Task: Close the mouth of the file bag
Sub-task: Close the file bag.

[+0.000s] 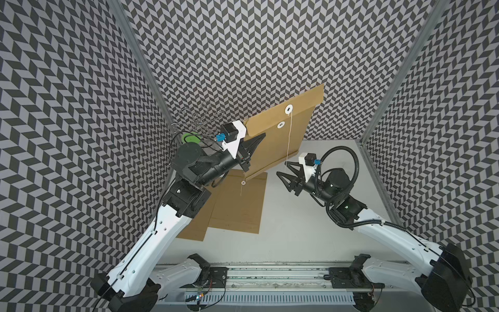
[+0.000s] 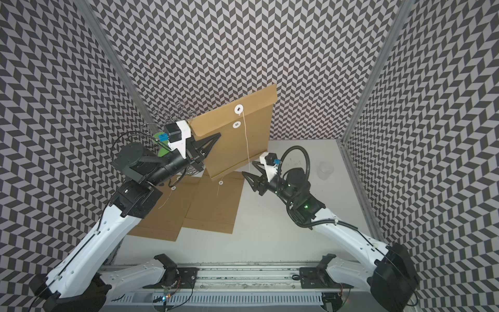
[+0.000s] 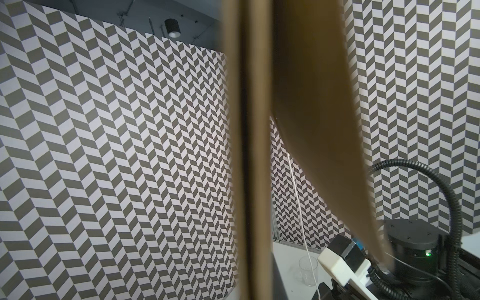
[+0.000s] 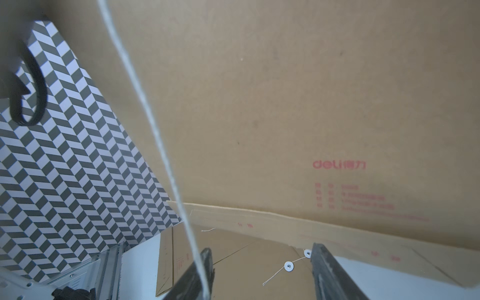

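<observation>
1. Step in hand: tying the flap down with the string. The left gripper (image 1: 260,137) was clamped shut on a side edge of the file bag (image 1: 272,151). It held the bag upright and clear of the table, and the bag ran from those jaws toward the right gripper (image 1: 282,168).
2. The right gripper stood with its jaws apart and held nothing. It sat just beside the bag's lower corner, with the bag's printed face directly ahead of it.
3. The string (image 1: 289,135) hung slack from the upper disc (image 1: 288,108) on the flap, past the lower disc (image 1: 281,124), down to the right gripper's fingertips. In the right wrist view it crossed one finger (image 4: 202,262). Whether it lay between the jaws could not be determined.
4. Judgement: the flap appeared folded over the mouth, but no turn of string lay round the lower disc, so the closure was not yet made.
5. Next move, as judged: the right gripper should centre the thin cord between its pads and close on it. It should then carry the cord up to the lower disc and wind it round, with the left grip keeping the bag steady.
6. Writing: a red "deli" logo (image 4: 339,164), followed by two characters, showed ahead of the right gripper. The small print (image 4: 354,197) beneath it was too blurred to read.
7. Spare bags (image 1: 237,208) lay flat below the left gripper. Their print was illegible.
</observation>
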### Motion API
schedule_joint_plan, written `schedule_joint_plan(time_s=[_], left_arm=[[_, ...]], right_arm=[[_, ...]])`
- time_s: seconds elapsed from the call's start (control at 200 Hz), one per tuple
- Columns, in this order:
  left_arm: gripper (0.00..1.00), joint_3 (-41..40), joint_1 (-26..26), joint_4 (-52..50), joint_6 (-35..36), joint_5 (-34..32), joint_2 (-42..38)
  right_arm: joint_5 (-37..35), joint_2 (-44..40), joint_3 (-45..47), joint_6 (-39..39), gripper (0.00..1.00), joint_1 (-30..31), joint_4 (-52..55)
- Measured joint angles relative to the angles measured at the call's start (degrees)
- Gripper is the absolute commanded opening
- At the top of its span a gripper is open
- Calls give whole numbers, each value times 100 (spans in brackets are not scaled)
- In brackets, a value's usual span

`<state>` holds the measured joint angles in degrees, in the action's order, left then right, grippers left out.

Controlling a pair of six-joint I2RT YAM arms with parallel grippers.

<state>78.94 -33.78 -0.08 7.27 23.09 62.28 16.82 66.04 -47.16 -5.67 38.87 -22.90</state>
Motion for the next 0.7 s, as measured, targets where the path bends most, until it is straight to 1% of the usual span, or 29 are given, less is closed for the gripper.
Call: schedule_joint_plan(time_s=[0.155, 0.22, 0.351, 0.511, 0.701], left_arm=[[0, 0, -35, -52, 66, 13, 0], [0, 0, -35, -68, 74, 11, 0], [0, 0, -37, -92, 81, 11, 0], [0, 4, -37, -98, 85, 4, 0], [0, 4, -37, -109, 83, 4, 0]], right_arm=[[125, 0, -105, -37, 54, -2, -74], [181, 0, -129, -59, 51, -2, -105], [264, 0, -131, -114, 36, -2, -114], [295, -2, -131, -138, 27, -2, -111], [280, -2, -136, -144, 25, -7, -111]])
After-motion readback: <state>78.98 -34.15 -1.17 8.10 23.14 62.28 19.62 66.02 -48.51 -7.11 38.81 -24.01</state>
